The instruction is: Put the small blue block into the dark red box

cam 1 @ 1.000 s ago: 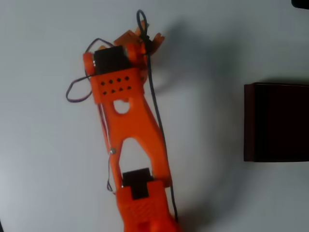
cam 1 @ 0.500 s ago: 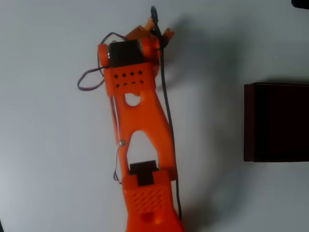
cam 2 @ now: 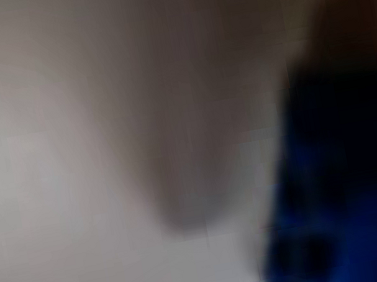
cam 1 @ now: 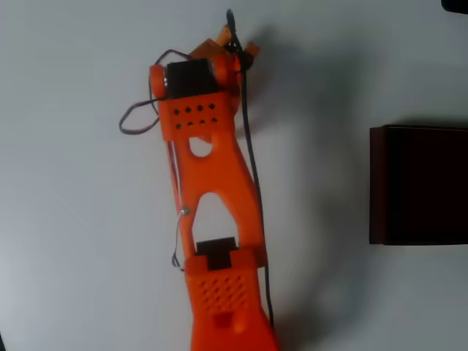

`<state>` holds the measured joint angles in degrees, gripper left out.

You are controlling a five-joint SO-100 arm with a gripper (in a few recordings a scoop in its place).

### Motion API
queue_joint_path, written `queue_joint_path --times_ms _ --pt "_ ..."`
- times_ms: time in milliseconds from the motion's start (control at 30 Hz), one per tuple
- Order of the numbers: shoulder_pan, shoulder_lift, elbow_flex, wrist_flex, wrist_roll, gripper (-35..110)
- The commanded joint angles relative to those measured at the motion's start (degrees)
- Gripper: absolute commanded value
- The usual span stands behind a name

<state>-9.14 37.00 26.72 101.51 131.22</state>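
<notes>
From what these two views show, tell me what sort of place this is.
Probably a bare tabletop test setup: a plain white table, an orange printed arm with loose wires, a dark red box, and a blurred blue block close to the wrist camera.

a plain white table (cam 1: 80, 146) — soft grey shadows across it, a dark object (cam 1: 455, 4) at the top-right corner.

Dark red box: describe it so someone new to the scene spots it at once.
Start from the pale table in the overhead view, where the orange arm reaches up the middle. Look right of the arm to the picture's edge: the dark red box sits there, apart from the arm and partly cut off. It is the one dark rectangle, with thin maroon walls around a near-black inside.
</notes>
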Motion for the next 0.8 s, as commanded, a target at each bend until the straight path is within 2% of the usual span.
queue_joint_path --times_ms 0,167,333,500,700,767 --pt "0.2 0.4 -2.5 0.9 -0.1 26" --pt "0.2 -3.1 -7.0 1.1 -0.5 25" --pt "1.1 -5.3 -9.4 1.1 -3.9 5" --pt "2.0 -5.4 -9.5 1.3 -6.0 0" --pt "3.3 -3.7 -9.6 1.7 -16.4 0" --pt "6.0 1.9 -4.0 1.8 -21.0 0"
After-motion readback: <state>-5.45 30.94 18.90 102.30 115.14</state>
